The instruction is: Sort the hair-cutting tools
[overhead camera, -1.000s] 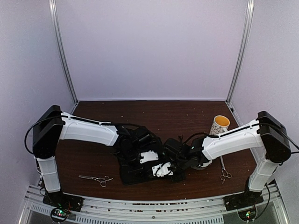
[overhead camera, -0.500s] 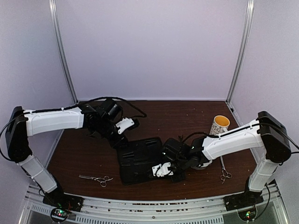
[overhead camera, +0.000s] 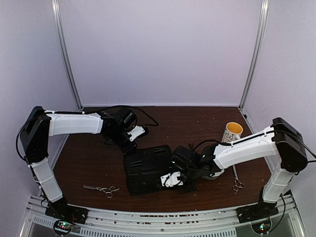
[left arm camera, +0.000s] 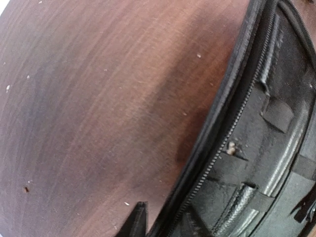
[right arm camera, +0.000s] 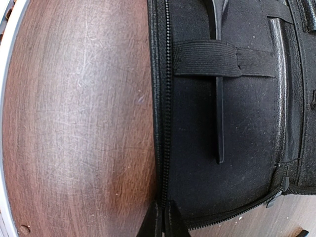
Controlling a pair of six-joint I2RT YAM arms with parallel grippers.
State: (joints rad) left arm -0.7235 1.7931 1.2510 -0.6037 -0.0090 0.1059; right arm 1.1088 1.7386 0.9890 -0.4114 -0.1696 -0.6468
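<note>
Right wrist view alone shows a thin black clip-like piece [right arm camera: 218, 118] tucked under an elastic strap [right arm camera: 205, 58] inside the open zip case [right arm camera: 237, 173]. The right gripper [right arm camera: 161, 223] has its fingers pressed together at the case's zipper edge. Overhead, one pair of scissors [overhead camera: 101, 189] lies on the table [overhead camera: 197, 118] front-left. The second pair [overhead camera: 238, 184] lies beside the right arm, near the cup [overhead camera: 232, 131]. The left gripper [overhead camera: 139, 132] sits off the case's far-left corner, and its jaw gap can't be made out.
</note>
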